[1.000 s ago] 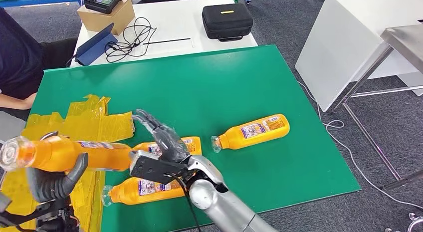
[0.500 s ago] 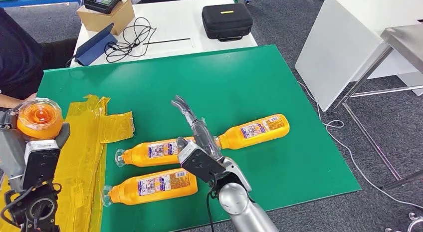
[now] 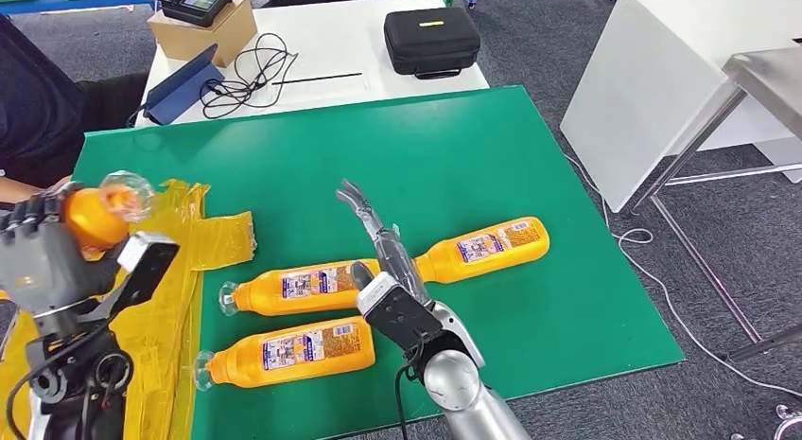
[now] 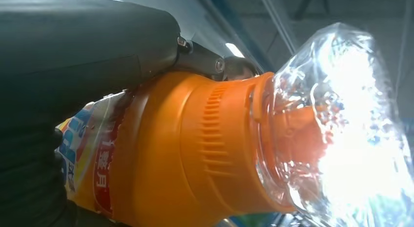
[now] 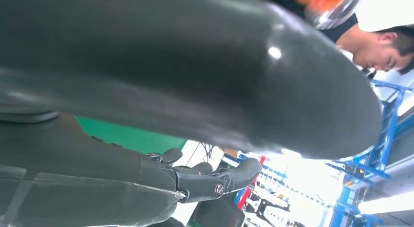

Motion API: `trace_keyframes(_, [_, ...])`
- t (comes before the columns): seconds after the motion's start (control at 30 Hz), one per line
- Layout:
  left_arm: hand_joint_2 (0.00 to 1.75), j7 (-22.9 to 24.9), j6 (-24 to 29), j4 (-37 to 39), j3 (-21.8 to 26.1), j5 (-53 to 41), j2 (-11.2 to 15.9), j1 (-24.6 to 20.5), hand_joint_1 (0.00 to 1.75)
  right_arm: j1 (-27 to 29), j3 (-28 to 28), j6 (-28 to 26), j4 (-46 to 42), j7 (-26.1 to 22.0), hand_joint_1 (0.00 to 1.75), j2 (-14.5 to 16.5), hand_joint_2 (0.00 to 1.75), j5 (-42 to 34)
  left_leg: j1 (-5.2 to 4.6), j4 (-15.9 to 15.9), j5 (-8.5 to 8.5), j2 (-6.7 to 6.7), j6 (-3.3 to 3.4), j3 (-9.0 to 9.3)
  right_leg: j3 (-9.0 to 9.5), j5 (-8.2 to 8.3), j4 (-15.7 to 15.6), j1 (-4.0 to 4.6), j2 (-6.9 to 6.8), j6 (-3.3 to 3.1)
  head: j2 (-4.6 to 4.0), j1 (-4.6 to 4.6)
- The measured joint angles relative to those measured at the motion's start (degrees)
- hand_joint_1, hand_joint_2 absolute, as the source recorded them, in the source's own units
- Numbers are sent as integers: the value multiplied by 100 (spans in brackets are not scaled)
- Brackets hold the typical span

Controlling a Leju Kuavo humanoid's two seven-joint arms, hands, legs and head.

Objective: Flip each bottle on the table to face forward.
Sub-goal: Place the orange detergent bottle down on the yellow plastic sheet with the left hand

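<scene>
My left hand [image 3: 47,260] grips an orange bottle [image 3: 93,218] raised over the table's left edge, its clear cap [image 3: 126,194] pointing up and away. In the left wrist view the bottle's orange shoulder [image 4: 195,149] and clear cap [image 4: 341,124] loom close beside the hand's dark cover [image 4: 73,66]. Three more orange bottles lie on the green table [image 3: 426,147] with labels up: a right one [image 3: 482,246], a middle one [image 3: 298,286] and a near one [image 3: 284,353]. My right hand [image 3: 383,246] hovers between the middle and right bottles, fingers [image 5: 205,180] stretched out, holding nothing.
Crumpled yellow plastic sheet [image 3: 180,232] covers the table's left part. A person [image 3: 33,109] sits at the left edge. Behind stands a white table with a black case [image 3: 431,40], a cardboard box [image 3: 200,28] and cables [image 3: 241,76]. A white panel [image 3: 643,90] leans at the right.
My left hand has swung the bottle from lying crosswise to pointing up and away. The right hand moved right and now stays over the lying bottles.
</scene>
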Motion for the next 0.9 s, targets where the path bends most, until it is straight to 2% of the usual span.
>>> trace_keyframes(0.07, [175, 139, -8, 247, -66, -270, 11, -149, 175, 3, 7, 8, -2, 2, 0, -16, 0, -35, 0, 0, 1, -3, 0, 0, 1, 1, 0, 0, -1, 1, 0, 1])
trace_keyframes(0.13, [175, 431, -19, 975, -268, -752, 22, -555, 175, 0, 45, 2, -2, 15, 0, -53, 0, -145, -1, 0, 6, -5, -2, 0, 3, 5, 0, -1, -1, 4, 0, 1])
trace_keyframes(0.27, [175, 1111, 109, 4097, -1043, -1683, -98, -1950, 175, -147, 326, -220, 3, 90, 0, -227, 0, -654, -3, 3, 13, -5, -3, -4, 1, 10, 1, -4, 0, 10, 0, 0])
trace_keyframes(0.33, [175, 1191, 122, 5028, -1194, -1759, -156, -2297, 175, -173, 446, -320, 6, 107, 0, -309, 0, -790, -2, 2, 12, -3, -3, -7, -2, 9, 2, -3, 1, 10, 0, 0])
trace_keyframes(0.5, [175, 1238, 10, 5837, -1287, -1827, -159, -2542, 175, -179, 613, -482, 34, 107, 0, -434, 0, -959, 0, 1, 11, -6, -3, -11, -3, 8, 2, -3, 0, 9, 0, 0])
trace_keyframes(0.73, [175, 1507, -229, 6477, -1403, -1988, -96, -2655, 175, -207, 790, -610, 86, 107, 0, -576, 0, -1137, -1, 1, 12, -5, -3, -12, -2, 8, 2, -3, 0, 10, 0, 1])
trace_keyframes(0.77, [175, 1560, -271, 6551, -1420, -2007, -65, -2664, 168, -213, 812, -629, 101, 107, 0, -593, 0, -1166, -1, 1, 12, -5, -3, -12, -2, 8, 3, -3, 1, 10, 0, 1])
trace_keyframes(0.83, [175, 1631, -343, 6678, -1436, -2015, -2, -2681, 80, -222, 852, -657, 131, 107, 0, -626, 0, -1212, -1, 1, 12, -5, -3, -12, -3, 8, 3, -3, 0, 10, 0, 1])
trace_keyframes(0.9, [87, 1661, -418, 6778, -1437, -1998, 65, -2698, 0, -232, 888, -667, 161, 105, 0, -655, 0, -1242, 0, 1, 12, -6, -3, -12, -3, 8, 3, -3, 0, 10, 0, -1])
